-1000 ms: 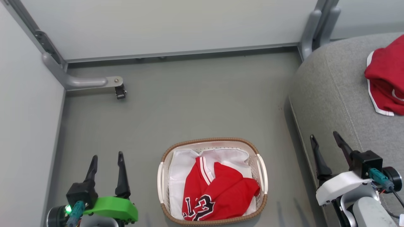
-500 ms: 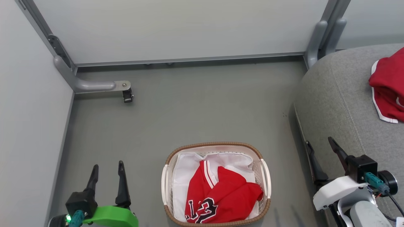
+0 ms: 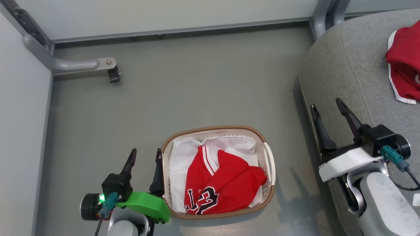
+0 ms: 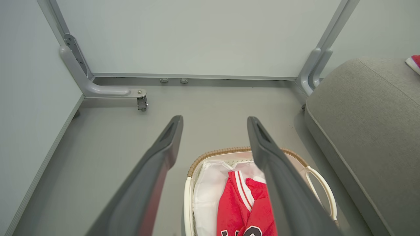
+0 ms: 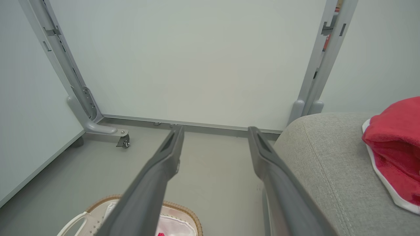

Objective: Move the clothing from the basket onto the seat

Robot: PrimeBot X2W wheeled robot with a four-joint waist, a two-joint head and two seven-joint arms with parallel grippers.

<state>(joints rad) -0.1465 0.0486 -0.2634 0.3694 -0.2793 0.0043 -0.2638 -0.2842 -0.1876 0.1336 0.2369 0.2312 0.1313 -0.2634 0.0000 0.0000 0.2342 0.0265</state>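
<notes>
A crumpled red jersey (image 3: 223,183) with black lettering lies in the white basket (image 3: 269,164) on its white liner; the left wrist view shows the same jersey (image 4: 241,209) inside the basket (image 4: 216,153). Another red garment (image 3: 405,64) rests on the grey seat (image 3: 354,65) at the far right, also the red garment (image 5: 397,149) on the seat (image 5: 328,157) in the right wrist view. My left gripper (image 3: 146,154) stands open just left of the basket's rim. At the seat's left edge my right gripper (image 3: 325,103) is open and holds nothing.
Pale partition walls close off the back and left. A grey metal foot with a caster (image 3: 113,75) juts onto the floor at the back left. Another post (image 3: 320,18) stands by the seat's far corner. Bare grey floor (image 3: 197,82) lies beyond the basket.
The head camera has shifted, so the whole scene sits differently. My left gripper now stands close beside the basket's left rim. Both grippers stay open; the jersey has not moved.
</notes>
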